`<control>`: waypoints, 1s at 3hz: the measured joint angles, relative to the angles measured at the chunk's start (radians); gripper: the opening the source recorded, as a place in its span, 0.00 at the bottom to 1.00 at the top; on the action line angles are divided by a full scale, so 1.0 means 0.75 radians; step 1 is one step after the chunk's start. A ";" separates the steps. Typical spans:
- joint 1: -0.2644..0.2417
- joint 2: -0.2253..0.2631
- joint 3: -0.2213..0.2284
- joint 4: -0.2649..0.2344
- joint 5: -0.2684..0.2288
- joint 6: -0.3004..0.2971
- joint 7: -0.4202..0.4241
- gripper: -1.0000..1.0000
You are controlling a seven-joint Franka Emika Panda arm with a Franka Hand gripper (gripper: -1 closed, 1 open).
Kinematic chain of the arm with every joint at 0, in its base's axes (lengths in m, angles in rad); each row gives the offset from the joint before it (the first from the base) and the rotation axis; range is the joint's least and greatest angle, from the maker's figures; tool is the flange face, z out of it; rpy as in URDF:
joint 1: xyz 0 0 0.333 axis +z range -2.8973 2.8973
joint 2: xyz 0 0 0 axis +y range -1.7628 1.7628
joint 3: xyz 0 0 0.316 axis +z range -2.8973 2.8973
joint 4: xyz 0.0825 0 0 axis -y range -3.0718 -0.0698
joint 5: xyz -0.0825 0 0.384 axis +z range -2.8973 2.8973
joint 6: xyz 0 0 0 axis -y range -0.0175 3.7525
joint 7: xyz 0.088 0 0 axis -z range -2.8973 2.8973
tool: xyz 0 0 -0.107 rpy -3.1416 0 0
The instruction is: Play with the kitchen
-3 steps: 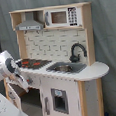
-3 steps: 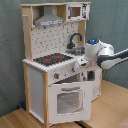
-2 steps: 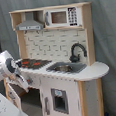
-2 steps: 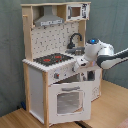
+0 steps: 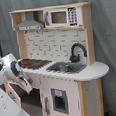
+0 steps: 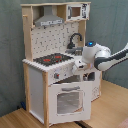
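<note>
The kitchen [image 5: 72,95] [image 6: 37,85] is a white and light-wood toy unit that shows in both exterior views. It has a black-red hob [image 5: 34,62] [image 6: 52,60], a black faucet [image 5: 77,51] [image 6: 75,40], a steel sink [image 5: 65,68], a grey hood [image 5: 30,26] [image 6: 50,21] and a microwave [image 5: 63,17] [image 6: 77,11]. The windowed oven door [image 6: 67,100] is partly open. My gripper [image 5: 27,87] [image 6: 76,67] hangs at the counter's front edge beside the hob, just above the oven. Whether it touches the front I cannot tell.
My white arm [image 6: 107,57] reaches in from the second exterior view's right, across the sink end of the counter. A grey curtain [image 5: 107,34] hangs behind the kitchen. The kitchen stands on a wooden floor [image 6: 112,107].
</note>
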 joint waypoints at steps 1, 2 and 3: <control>-0.093 0.024 0.080 -0.011 0.000 0.063 0.000 0.00; -0.180 0.043 0.159 -0.022 0.000 0.131 0.002 0.00; -0.266 0.061 0.261 -0.023 0.002 0.191 0.011 0.00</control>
